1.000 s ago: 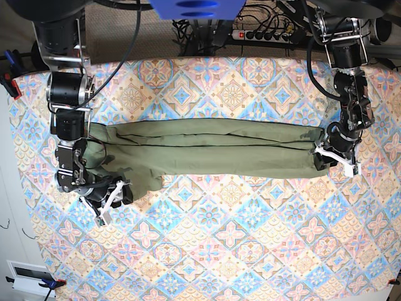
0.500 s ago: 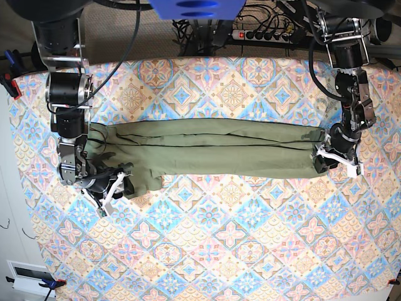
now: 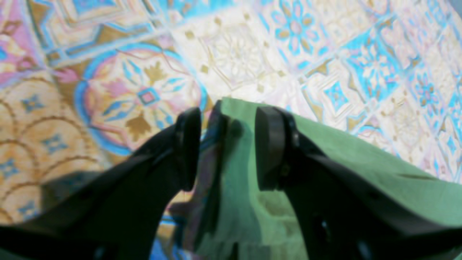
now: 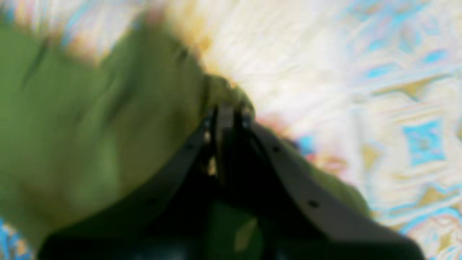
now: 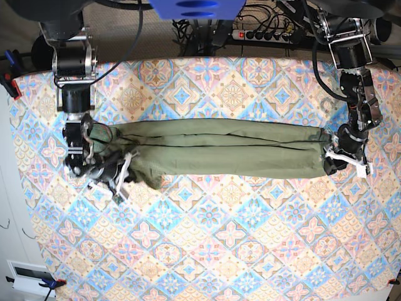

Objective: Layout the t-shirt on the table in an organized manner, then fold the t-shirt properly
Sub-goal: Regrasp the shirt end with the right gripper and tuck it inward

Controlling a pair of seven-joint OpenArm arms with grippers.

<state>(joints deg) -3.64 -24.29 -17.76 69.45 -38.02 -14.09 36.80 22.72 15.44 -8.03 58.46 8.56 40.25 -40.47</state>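
The olive-green t-shirt (image 5: 219, 150) lies as a long narrow band across the patterned table (image 5: 232, 226). At its left end in the base view, my right gripper (image 5: 122, 175) sits at the lower corner. In the blurred right wrist view that gripper (image 4: 227, 112) has its fingers pressed together, with green cloth (image 4: 90, 126) bunched at the tips. At the band's other end is my left gripper (image 5: 338, 162). The left wrist view shows this gripper (image 3: 229, 115) open, with one finger (image 3: 187, 144) on the tablecloth and the other (image 3: 270, 144) over the shirt's corner (image 3: 325, 151).
A power strip with cables (image 5: 263, 32) runs behind the table's far edge. A red and black clamp (image 5: 12, 78) grips the left edge, and a white box (image 5: 28, 276) stands on the floor at the lower left.
My right gripper has closed at the shirt's left corner after moving inward over it. My left gripper drifted slightly right and stayed open.
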